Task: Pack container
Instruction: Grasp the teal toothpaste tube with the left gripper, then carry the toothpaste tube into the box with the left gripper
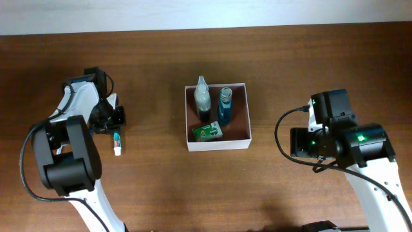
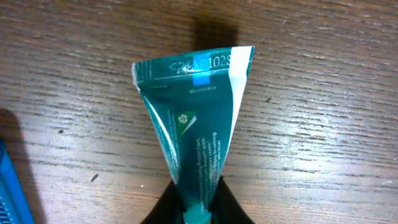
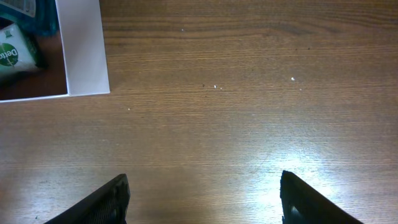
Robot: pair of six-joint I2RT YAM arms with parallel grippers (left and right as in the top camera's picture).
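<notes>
While the right gripper [image 3: 202, 202] is held spread wide over bare wood, with nothing between its two dark fingers [image 3: 109, 202], the action is found on the other side of the wooden table [image 1: 290, 58]. Over there the left gripper [image 2: 198, 210] is clamped tight on a teal toothpaste tube [image 2: 189, 118]. The grip is seen plainly from the left wrist camera. The narrow part of the tube is pinched between the black fingers at the bottom of the frame, the flat crimped end is pointed away from them, and a printed code is made out along the crimp. A blue edge [image 2: 9, 186] is glimpsed at the left of that view, possibly another item, though too little of it is shown to name it.

From overhead, the container [image 1: 219, 144] is found at the middle of the table, well apart from both arms. Three things are seen inside it: a clear-topped bottle [image 1: 203, 100] and a teal bottle [image 1: 225, 106] side by side, and a green Dettol pack [image 1: 208, 132] in the lower-left corner as viewed from above. One white corner of the box is also caught at the upper left of the right wrist view.
</notes>
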